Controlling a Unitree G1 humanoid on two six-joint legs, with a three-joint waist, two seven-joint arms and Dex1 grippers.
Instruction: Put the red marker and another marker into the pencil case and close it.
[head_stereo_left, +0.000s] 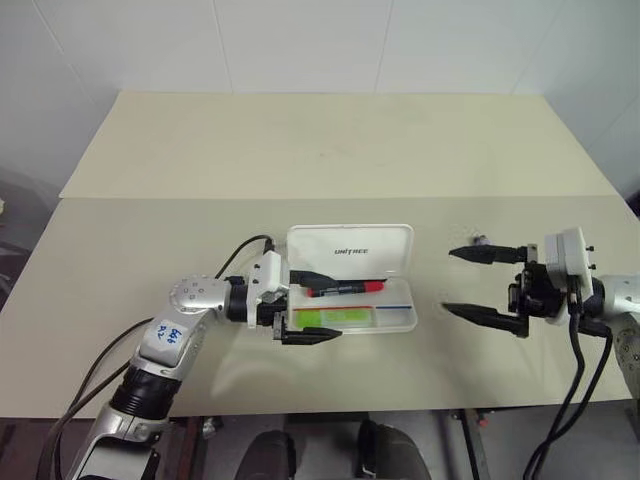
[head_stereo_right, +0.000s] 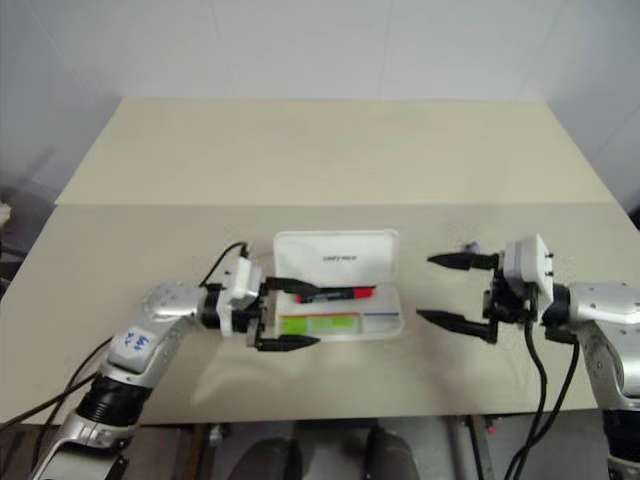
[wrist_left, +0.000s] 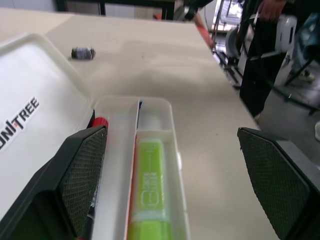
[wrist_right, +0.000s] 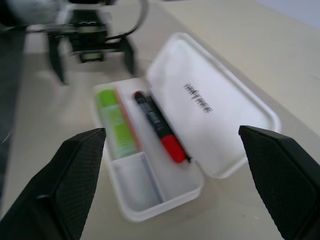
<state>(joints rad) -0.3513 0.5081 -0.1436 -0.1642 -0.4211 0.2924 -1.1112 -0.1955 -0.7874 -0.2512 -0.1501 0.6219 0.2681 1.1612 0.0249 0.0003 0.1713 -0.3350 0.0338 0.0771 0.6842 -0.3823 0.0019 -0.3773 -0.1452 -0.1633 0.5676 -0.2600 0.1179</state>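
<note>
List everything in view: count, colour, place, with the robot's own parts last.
table: one, beige, under everything.
pencil case: one, white, mid-table, lid open.
red marker: one, red and black, in the case's compartment nearer the lid.
green highlighter: one, lime green, in the case's front compartment.
small cap-like piece: one, grey, on the table right of the case.
left gripper: one, black, open, at the case's left end.
right gripper: one, black, open, right of the case.

On the table (head_stereo_left: 200, 240) the white pencil case (head_stereo_left: 352, 275) lies open, lid raised, holding the red marker (head_stereo_left: 345, 289) and green highlighter (head_stereo_left: 335, 317). The left gripper (head_stereo_left: 313, 305) straddles its left end, jaws spread; the right gripper (head_stereo_left: 462, 281) hangs apart, jaws wide.
</note>
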